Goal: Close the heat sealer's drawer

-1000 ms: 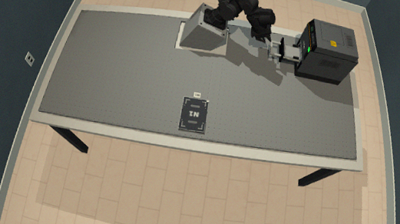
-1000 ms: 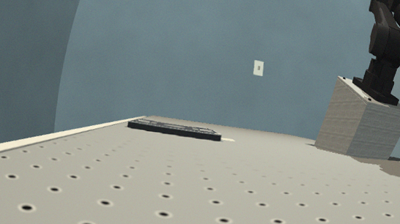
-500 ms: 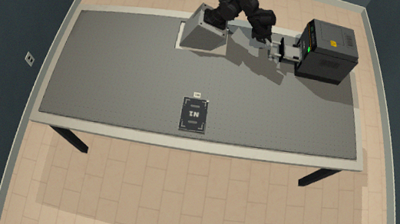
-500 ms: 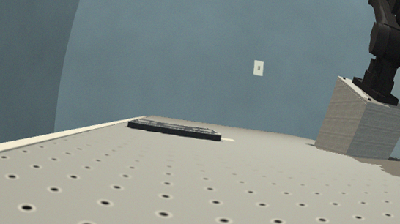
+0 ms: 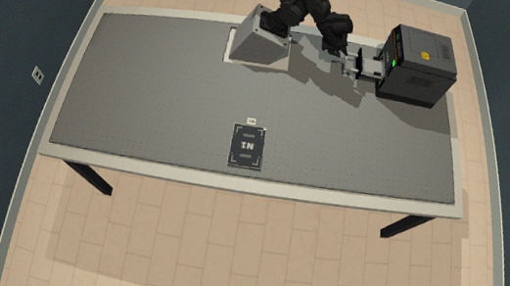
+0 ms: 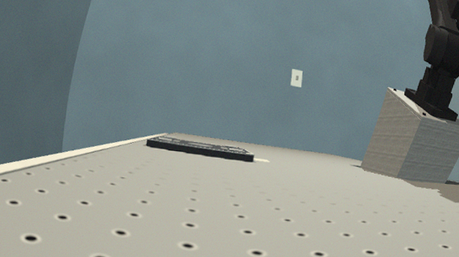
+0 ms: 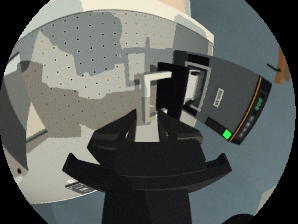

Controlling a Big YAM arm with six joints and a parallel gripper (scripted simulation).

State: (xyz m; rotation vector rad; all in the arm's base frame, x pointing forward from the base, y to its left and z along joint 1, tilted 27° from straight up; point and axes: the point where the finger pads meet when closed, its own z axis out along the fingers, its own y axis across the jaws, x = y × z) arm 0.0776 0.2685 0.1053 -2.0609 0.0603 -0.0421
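The black heat sealer [image 5: 421, 61] [image 7: 233, 92] stands at the table's far right, and its light [image 5: 393, 62] [image 7: 228, 135] is green. Its drawer [image 5: 368, 69] [image 7: 193, 86] sticks out to the left, towards the arm, and its pale front bar [image 5: 351, 67] [image 7: 148, 83] is at the outer end. What lies in the drawer is too small to make out. My gripper [image 5: 345, 57] [image 7: 147, 112] is just left of the drawer's front bar, close to it. Its fingers are narrowed and hold nothing.
The arm's grey base block [image 5: 261, 40] [image 6: 416, 142] stands at the back middle of the table [image 5: 145, 79]. A flat black plate [image 5: 247, 146] [image 6: 200, 148] marked "IN" lies near the front edge. The sealer stands close to the table's right edge.
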